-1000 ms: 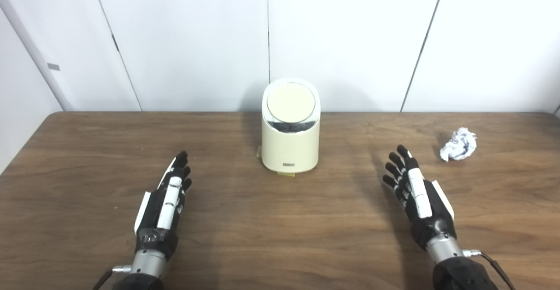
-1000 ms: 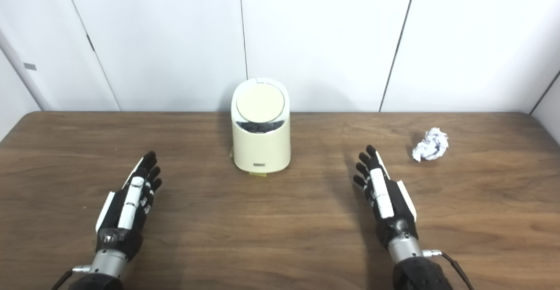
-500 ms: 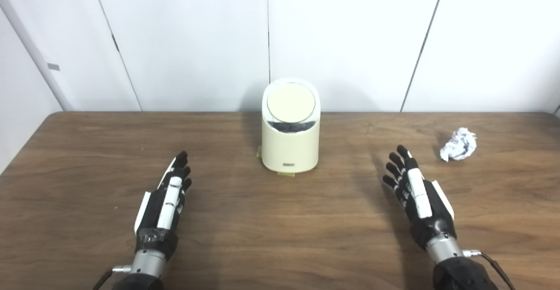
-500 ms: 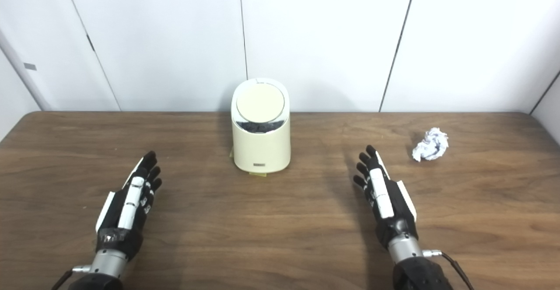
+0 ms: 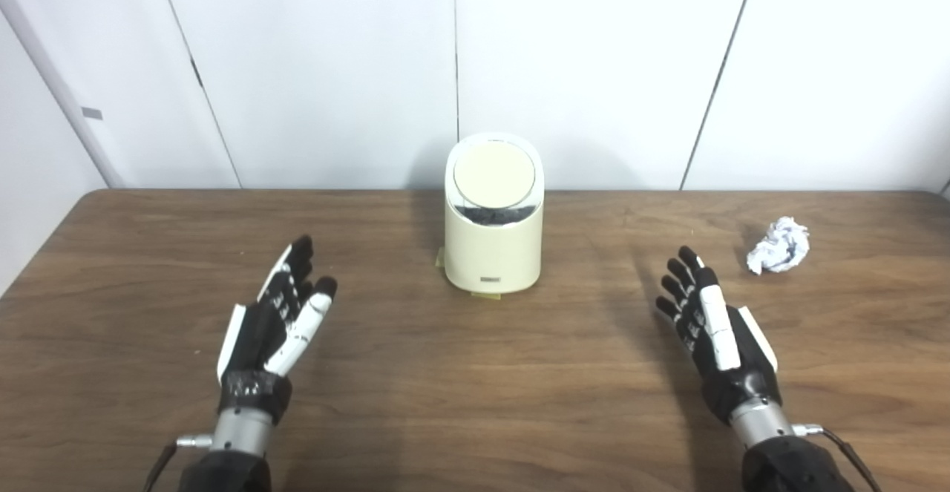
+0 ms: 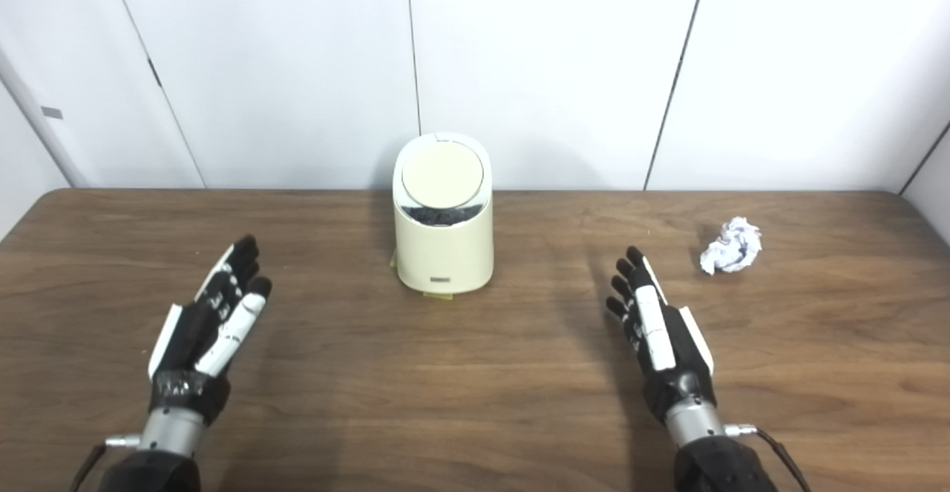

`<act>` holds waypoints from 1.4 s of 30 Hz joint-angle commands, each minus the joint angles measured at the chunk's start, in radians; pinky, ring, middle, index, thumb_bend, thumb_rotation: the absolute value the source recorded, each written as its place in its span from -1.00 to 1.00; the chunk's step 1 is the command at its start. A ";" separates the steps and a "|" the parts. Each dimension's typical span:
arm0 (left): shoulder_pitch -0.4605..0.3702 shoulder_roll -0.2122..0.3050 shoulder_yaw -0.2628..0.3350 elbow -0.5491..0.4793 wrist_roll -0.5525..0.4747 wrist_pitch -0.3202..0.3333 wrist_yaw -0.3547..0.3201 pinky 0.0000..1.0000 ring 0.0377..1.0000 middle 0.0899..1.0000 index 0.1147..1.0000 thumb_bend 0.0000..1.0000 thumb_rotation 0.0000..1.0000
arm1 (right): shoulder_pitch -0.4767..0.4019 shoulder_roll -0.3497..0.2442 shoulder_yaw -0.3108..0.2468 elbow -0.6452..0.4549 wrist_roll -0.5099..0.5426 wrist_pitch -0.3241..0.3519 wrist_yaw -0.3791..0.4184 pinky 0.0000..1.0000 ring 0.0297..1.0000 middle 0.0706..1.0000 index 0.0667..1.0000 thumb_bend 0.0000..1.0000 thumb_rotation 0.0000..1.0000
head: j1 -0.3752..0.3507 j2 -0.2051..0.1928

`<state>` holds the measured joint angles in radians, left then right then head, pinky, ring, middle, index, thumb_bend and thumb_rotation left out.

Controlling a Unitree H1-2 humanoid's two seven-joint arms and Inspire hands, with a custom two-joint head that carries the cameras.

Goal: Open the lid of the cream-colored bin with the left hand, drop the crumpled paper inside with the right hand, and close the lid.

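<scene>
Bin [image 5: 493, 236], cream-colored and rounded, upright at the back middle of the brown wooden surface [image 5: 475, 373], close to the white panelled wall [image 5: 594, 69]. Round lid [image 5: 493, 173] tilted toward the camera and closed, with a dark strip showing just below its front edge. Small label low on the front of the bin, and a bit of yellowish tape poking out under the base. Left hand [image 5: 278, 321] held open near the left front of the surface, fingers [image 5: 297, 269] spread and pointing toward the bin, thumb set apart to the right, holding nothing, well apart from the bin. Right hand [image 5: 716, 329] likewise open on the right, fingers apart and stretched forward, empty, between the bin and the paper but touching neither. Crumpled paper [image 5: 777, 246], white with faint dark marks, lying on the surface far to the right, near the back edge, just beyond and to the right of the right fingertips, well apart from the bin.
</scene>
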<state>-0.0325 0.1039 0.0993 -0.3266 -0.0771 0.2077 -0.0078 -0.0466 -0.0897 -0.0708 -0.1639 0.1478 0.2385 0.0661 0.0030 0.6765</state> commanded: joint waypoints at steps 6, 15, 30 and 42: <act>-0.211 0.032 -0.053 -0.069 0.124 0.089 0.007 0.90 0.87 0.81 0.83 0.54 -0.35 | -0.015 -0.026 -0.012 -0.006 0.014 -0.030 0.025 0.86 0.95 0.97 1.00 0.26 0.86 | 0.009 -0.008; -0.486 0.112 -0.195 0.050 0.283 0.219 -0.082 0.71 0.77 0.75 0.73 0.80 -0.39 | -0.014 -0.024 -0.005 0.021 0.006 -0.054 0.028 0.85 0.95 0.96 1.00 0.26 0.88 | 0.016 -0.016; -0.789 0.207 -0.429 0.365 0.546 0.163 -0.217 0.62 0.75 0.74 0.75 0.76 -0.60 | -0.015 -0.010 0.015 0.026 -0.034 -0.071 0.012 0.83 0.91 0.94 1.00 0.23 0.93 | 0.022 -0.025; -0.899 0.250 -0.512 0.529 0.686 0.013 -0.262 0.70 0.87 0.85 0.76 0.71 -0.70 | -0.025 0.003 0.024 0.060 -0.038 -0.104 0.019 0.81 0.90 0.91 1.00 0.18 0.96 | 0.031 -0.040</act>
<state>-0.8649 0.3373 -0.4143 0.2039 0.5758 0.2525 -0.2863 -0.0448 -0.0912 -0.0543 -0.0986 0.1059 0.1505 0.0798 0.0322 0.6382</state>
